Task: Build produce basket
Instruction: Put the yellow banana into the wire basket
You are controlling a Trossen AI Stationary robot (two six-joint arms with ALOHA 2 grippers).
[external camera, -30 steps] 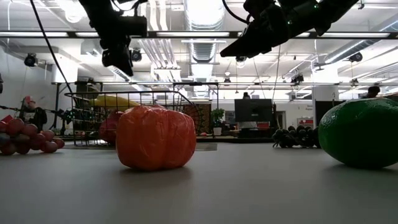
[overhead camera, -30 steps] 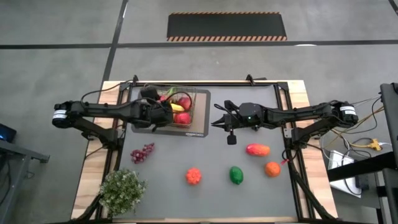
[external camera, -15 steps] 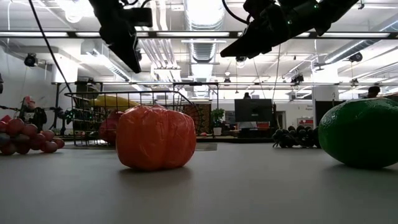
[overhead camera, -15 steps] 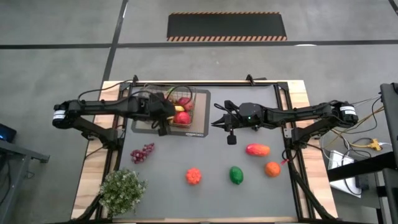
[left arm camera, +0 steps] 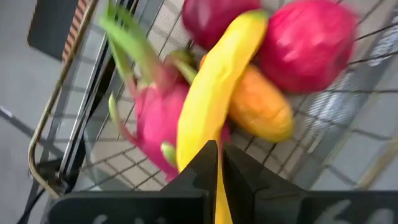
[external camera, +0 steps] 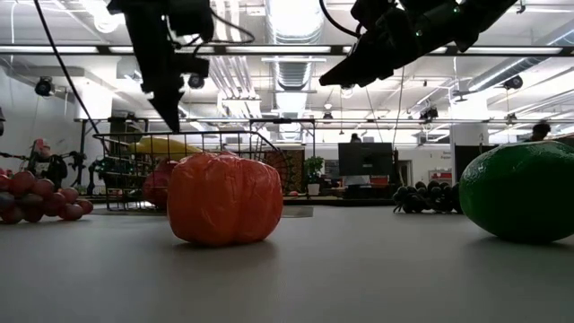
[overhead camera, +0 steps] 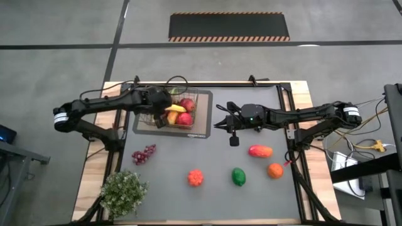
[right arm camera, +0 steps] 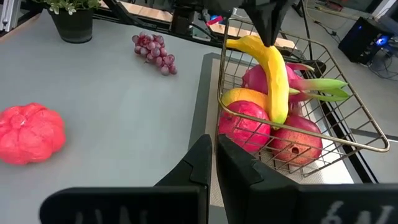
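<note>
Sitting on a flat dark mat (overhead camera: 202, 129) toward the table's far left, the wire basket (overhead camera: 196, 112) holds a yellow banana (overhead camera: 174, 108) lying across a pink dragon fruit (right arm camera: 292, 79), an orange-yellow mango (left arm camera: 261, 111) and two red apples (right arm camera: 244, 126). The left gripper (overhead camera: 158, 119) hangs above the basket's left part with its fingers pressed together and nothing between them; in its wrist view the closed fingertips (left arm camera: 214, 163) point at the banana's near end, and whether they touch it cannot be told. The right gripper (overhead camera: 218, 123) waits in the air to the right of the mat, fingers together and empty, aimed toward the basket. Outside the basket, a bunch of purple-red grapes (overhead camera: 143, 154) lies on the table in front of the mat on the left side. A red-orange lumpy fruit (overhead camera: 195, 177) and a green lime (overhead camera: 239, 176) lie near the front centre, well apart from the basket. A red and orange mango (overhead camera: 260, 151) and an orange (overhead camera: 275, 170) lie to the right, below the right arm. A leafy potted plant (overhead camera: 123, 193) stands at the front left corner. In the low view, a cluster of black grapes (external camera: 421, 198) shows far off at the right.
</note>
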